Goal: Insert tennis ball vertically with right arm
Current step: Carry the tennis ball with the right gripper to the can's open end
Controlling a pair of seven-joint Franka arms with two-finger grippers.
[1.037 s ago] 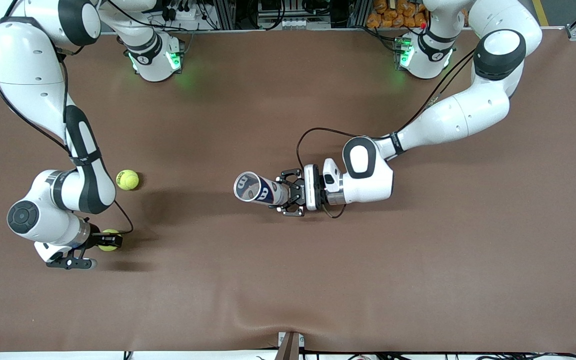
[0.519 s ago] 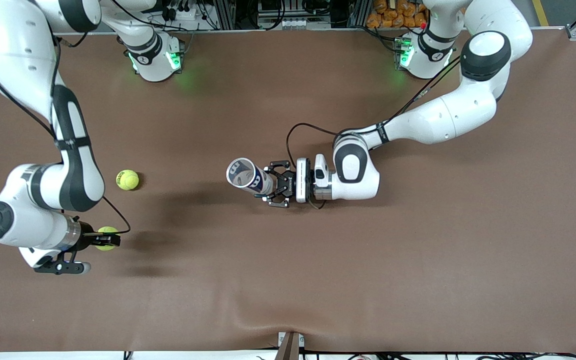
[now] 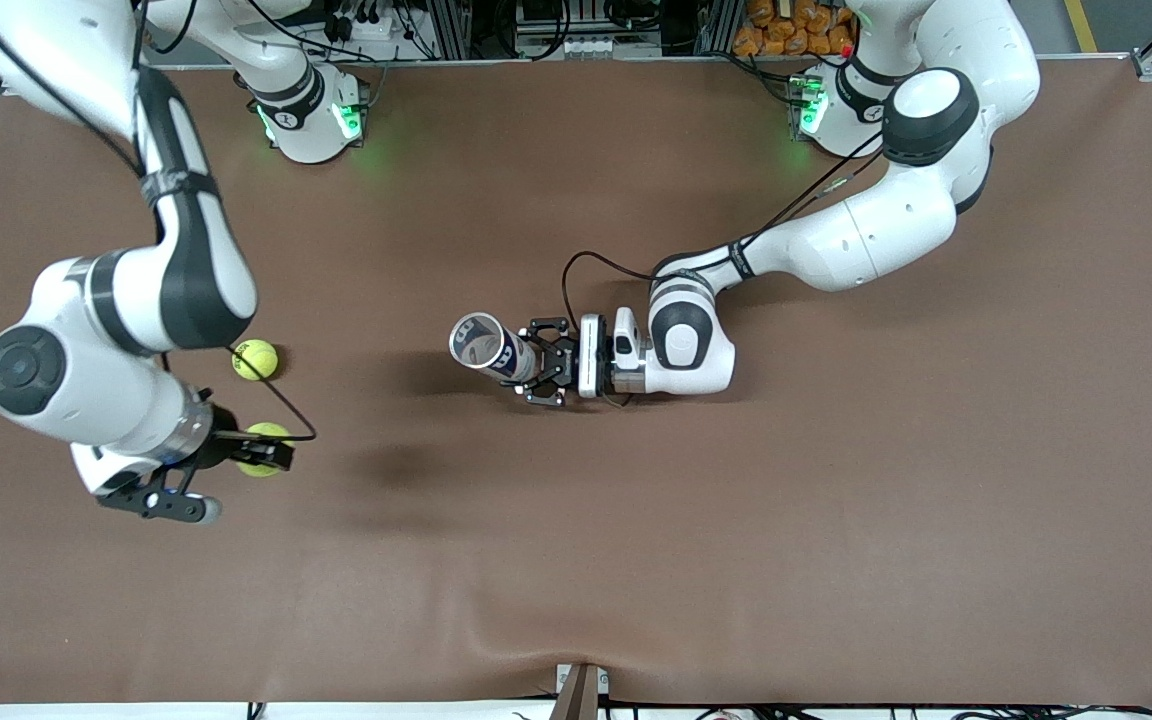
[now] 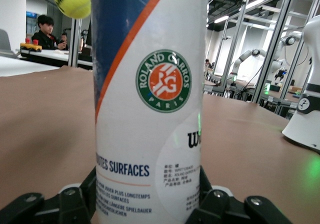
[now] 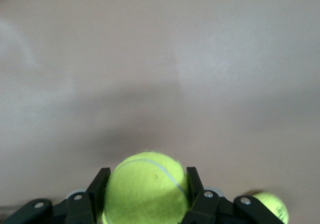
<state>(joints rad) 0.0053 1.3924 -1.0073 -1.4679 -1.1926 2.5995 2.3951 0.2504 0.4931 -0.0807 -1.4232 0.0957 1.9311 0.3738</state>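
Front view: we see the right gripper [image 3: 266, 450] above the counter [image 3: 836, 520], jaws closed on a tennis ball [image 3: 261, 447]. The left gripper [image 3: 536, 364] clamps the ball tube [image 3: 488, 348], open mouth up. A second ball [image 3: 256, 359] lies near.

1. A brown table [image 3: 836, 520] lies under me, its cover rippled at the near edge.
2. Past it stand metal frames [image 4: 280, 39], ceiling lights [image 4: 252, 3] and seated people [image 4: 46, 31].
3. An orange pile [image 3: 786, 28] sits by the racks.
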